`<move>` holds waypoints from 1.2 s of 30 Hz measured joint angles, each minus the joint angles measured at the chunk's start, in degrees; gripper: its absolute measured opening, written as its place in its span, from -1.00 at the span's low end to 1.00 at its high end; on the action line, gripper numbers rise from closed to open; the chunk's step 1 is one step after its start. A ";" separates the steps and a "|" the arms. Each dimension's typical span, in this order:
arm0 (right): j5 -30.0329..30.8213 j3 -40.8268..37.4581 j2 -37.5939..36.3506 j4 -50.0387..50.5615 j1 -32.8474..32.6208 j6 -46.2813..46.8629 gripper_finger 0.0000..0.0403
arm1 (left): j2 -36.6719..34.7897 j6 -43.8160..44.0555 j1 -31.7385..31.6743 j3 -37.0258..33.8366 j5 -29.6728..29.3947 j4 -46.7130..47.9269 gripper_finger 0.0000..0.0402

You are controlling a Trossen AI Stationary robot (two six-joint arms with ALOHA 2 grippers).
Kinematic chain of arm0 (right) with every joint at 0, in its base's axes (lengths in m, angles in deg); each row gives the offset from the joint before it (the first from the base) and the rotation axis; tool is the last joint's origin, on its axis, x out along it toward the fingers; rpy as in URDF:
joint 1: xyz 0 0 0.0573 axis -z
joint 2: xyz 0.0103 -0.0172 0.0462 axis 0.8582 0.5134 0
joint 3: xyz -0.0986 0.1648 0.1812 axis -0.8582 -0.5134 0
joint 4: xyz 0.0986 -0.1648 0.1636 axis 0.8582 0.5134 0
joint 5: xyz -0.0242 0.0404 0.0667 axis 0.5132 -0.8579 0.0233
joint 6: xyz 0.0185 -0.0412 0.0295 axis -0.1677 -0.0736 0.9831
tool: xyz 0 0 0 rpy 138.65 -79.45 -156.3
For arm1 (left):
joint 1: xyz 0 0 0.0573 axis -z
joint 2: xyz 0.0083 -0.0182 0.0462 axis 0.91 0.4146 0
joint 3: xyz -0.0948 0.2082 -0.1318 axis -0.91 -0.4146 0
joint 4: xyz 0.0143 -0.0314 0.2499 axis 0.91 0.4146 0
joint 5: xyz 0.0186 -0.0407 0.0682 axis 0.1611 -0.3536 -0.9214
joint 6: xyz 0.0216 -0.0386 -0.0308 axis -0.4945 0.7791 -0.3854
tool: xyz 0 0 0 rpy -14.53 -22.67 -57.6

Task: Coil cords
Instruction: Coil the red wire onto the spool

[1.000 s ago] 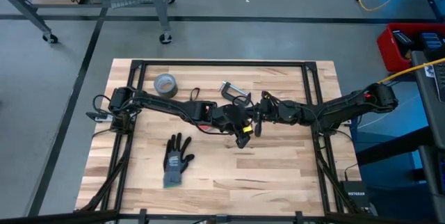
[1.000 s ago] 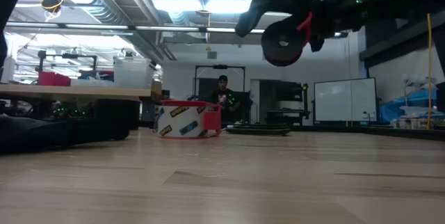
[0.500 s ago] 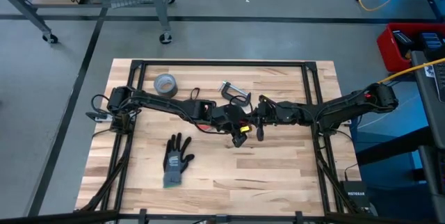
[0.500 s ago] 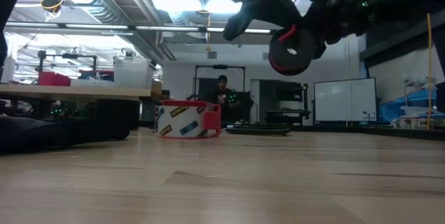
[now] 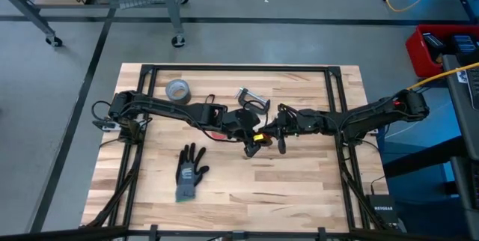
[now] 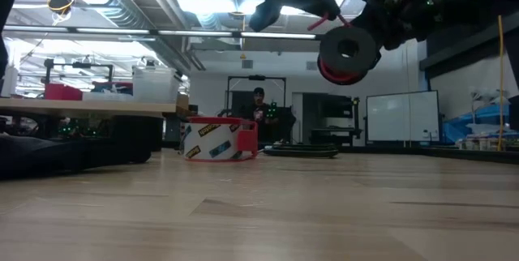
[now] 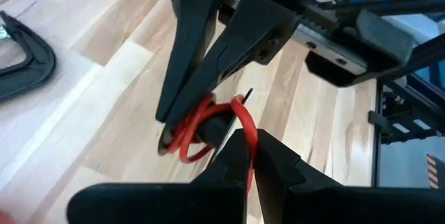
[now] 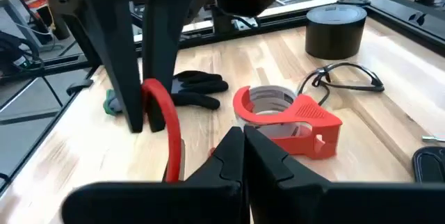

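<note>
Both grippers meet over mid-table, just in front of the C-clamp (image 5: 253, 100), lifted clear of the wood.

Red cord (image 7: 208, 128): small loop hanging between the two tips. Left gripper (image 7: 249, 153) is clenched on one strand. Right gripper (image 8: 243, 142) is also clenched, with red cord running just beside its tips; can't confirm from that view that it's actually pinched. The loop's plane sits roughly upright, between the opposed fingers, equally near both arms.

Black-framed glasses (image 8: 342, 75): on the table just beside the grey duct-tape roll (image 5: 177, 89), well clear of both grippers, nearer the left arm's side.

Around: red tape dispenser (image 8: 292, 118) close under the arms on the roll's side; glove (image 5: 190, 172) in front of the roll. Nothing blocks the loop itself; judgement: tips crowd each other, so the next wrap risks finger contact.
</note>
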 joint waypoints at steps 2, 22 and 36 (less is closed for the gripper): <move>0.00 0.00 0.00 0.02 0.00 -0.01 -0.97 | -0.14 -0.02 0.00 0.00 0.00 1.32 -1.00; -2.95 -0.02 -9.65 -1.77 0.00 -0.01 -0.97 | -0.31 -3.33 0.11 0.02 -0.05 5.23 -1.00; -1.39 -0.04 -10.21 -10.36 0.00 -1.52 -0.97 | -0.32 -5.74 0.11 0.02 -0.17 0.12 -0.90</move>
